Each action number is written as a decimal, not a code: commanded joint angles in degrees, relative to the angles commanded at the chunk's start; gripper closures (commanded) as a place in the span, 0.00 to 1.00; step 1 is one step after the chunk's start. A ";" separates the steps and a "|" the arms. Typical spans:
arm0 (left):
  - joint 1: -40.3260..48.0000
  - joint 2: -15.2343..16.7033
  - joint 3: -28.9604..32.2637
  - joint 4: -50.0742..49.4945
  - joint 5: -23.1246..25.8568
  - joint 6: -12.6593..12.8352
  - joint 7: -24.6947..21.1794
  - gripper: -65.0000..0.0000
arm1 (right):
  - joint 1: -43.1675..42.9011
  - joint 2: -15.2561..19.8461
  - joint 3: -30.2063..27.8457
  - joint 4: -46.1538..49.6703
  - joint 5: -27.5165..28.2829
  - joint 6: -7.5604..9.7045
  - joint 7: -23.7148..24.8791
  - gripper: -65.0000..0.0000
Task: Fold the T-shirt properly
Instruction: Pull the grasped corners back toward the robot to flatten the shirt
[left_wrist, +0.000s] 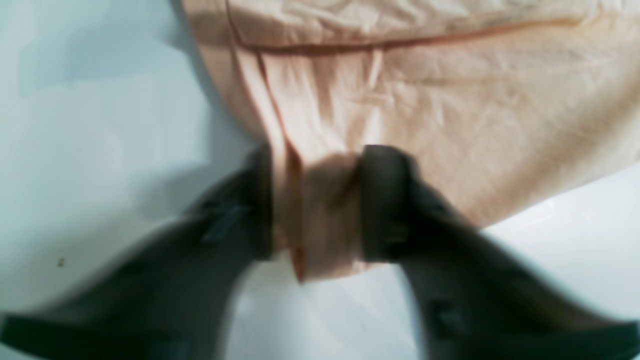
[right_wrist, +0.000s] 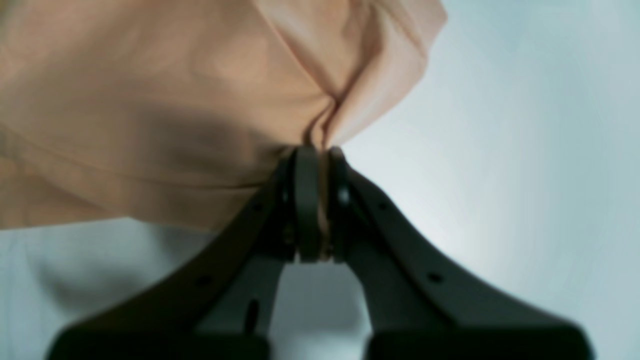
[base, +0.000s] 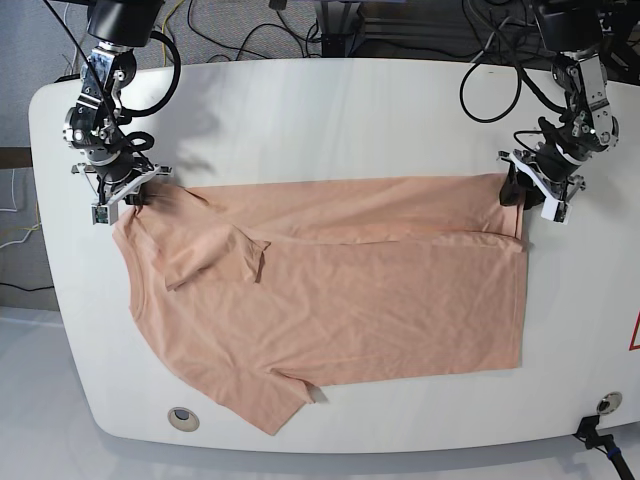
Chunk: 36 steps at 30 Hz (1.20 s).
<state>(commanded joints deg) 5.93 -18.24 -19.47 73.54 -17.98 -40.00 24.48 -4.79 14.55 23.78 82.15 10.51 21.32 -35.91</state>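
T-shirt (base: 340, 300) lies flat on white table (base: 330, 110), far long edge folded over toward the near side. Right gripper (right_wrist: 320, 205) pinches cloth at one far corner; left gripper (left_wrist: 316, 200) clamps bunched fabric at the other.

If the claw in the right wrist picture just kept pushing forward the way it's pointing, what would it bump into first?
Probably more of the T-shirt: the right gripper is shut on a pinch of it, with bunched cloth directly ahead.

- You have one T-shirt (base: 340, 300), centre of frame.
- You have two grippers: right gripper (base: 118, 190) upper left, left gripper (base: 522, 190) upper right.
- You have one table (base: 330, 110).
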 joint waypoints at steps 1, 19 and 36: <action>0.00 0.00 0.00 0.00 0.00 0.00 0.00 1.00 | 0.00 0.00 0.00 0.00 0.00 0.00 0.00 1.00; 9.41 -2.29 -0.35 4.31 0.00 0.00 0.44 1.00 | -12.92 -4.22 3.34 12.66 0.00 0.00 -2.73 1.00; 27.25 -4.40 -5.36 14.86 0.00 0.00 0.53 1.00 | -31.30 -8.70 4.04 26.64 -0.09 0.00 -3.87 1.00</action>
<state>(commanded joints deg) 33.19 -22.64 -24.84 88.40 -17.98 -40.00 25.01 -36.09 5.85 27.82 108.79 10.42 21.32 -39.78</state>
